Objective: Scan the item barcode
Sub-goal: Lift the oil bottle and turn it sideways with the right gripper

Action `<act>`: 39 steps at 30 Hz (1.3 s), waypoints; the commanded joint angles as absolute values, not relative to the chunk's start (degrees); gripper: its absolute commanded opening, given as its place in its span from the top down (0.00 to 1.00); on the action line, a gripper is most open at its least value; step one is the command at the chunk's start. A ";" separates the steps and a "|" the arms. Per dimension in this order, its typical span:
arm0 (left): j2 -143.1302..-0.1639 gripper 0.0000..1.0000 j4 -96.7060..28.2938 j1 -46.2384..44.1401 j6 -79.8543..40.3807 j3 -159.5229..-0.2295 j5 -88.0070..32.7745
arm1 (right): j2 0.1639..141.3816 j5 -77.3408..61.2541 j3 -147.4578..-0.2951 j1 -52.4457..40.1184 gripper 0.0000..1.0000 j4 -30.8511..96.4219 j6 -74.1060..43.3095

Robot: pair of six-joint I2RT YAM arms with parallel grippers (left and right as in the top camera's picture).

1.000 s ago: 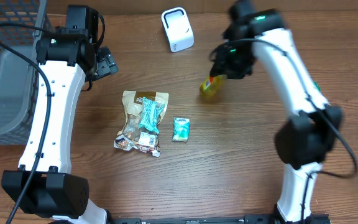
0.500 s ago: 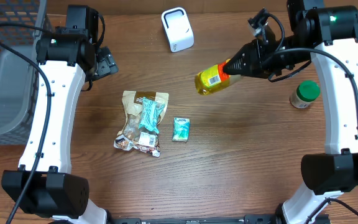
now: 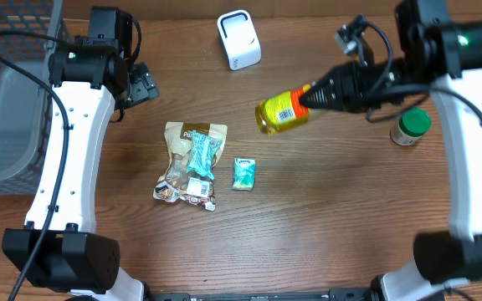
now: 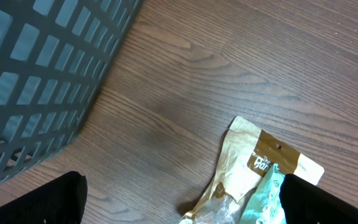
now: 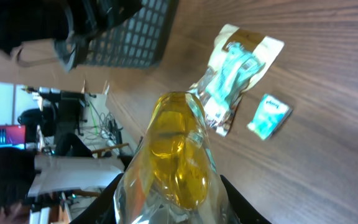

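A dark mesh basket (image 3: 7, 100) is seen at the far left edge of the wooden table (image 3: 325, 226). The left gripper (image 3: 145, 84) is held just beside the basket, above bare wood; in the left wrist view its fingers (image 4: 42, 202) are spread wide apart and nothing is gripped. A tan snack pouch (image 3: 192, 159) is laid flat near the table's middle, with a teal wrapper (image 3: 200, 153) lying on top of it; white writing on a brown tag is visible on the pouch but cannot be read. A small teal packet (image 3: 243, 173) is placed just beside the pouch, on its right, print too small to read. A white scanner (image 3: 238, 39) is stood at the top edge, well apart from the packets. The yellow bottle (image 3: 281, 111) is held in the air to the lower right of the scanner, tipped on its side with its base to the left; a red-and-yellow label with a white barcode patch is turned upward, brand not legible. The right gripper (image 3: 320, 94) is clamped on the bottle's cap end. A green-lidded jar (image 3: 410, 127) is stood upright at the right, near the right arm.
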State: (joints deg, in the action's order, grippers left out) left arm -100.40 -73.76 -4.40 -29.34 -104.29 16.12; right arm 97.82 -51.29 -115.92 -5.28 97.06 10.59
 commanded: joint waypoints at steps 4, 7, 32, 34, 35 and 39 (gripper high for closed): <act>-99.59 0.00 -73.67 -4.51 -28.27 -105.36 16.91 | 86.67 -54.13 -105.69 -5.43 0.85 97.06 13.21; -99.61 0.00 -73.67 -4.51 -28.27 -105.36 16.91 | 84.12 -54.13 -100.57 -5.45 0.85 97.06 14.28; -99.59 0.00 -73.67 -4.51 -28.27 -105.36 16.91 | 83.74 -54.11 -98.08 -5.45 0.84 97.06 15.51; -99.61 0.00 -73.67 -4.51 -28.27 -105.36 16.91 | 83.74 -54.11 -98.08 -5.45 0.84 97.06 15.53; -99.59 0.00 -73.67 -4.51 -28.27 -105.36 16.91 | 83.74 -54.11 -98.08 -5.45 0.84 97.06 15.51; -99.59 0.01 -73.67 -4.51 -28.27 -105.36 16.91 | 83.74 -54.11 -98.08 -5.45 0.84 97.06 15.51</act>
State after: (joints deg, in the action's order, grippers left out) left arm -100.40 -73.73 -4.40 -29.34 -104.29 16.12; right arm 84.60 -52.07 -97.80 -5.30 97.27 14.94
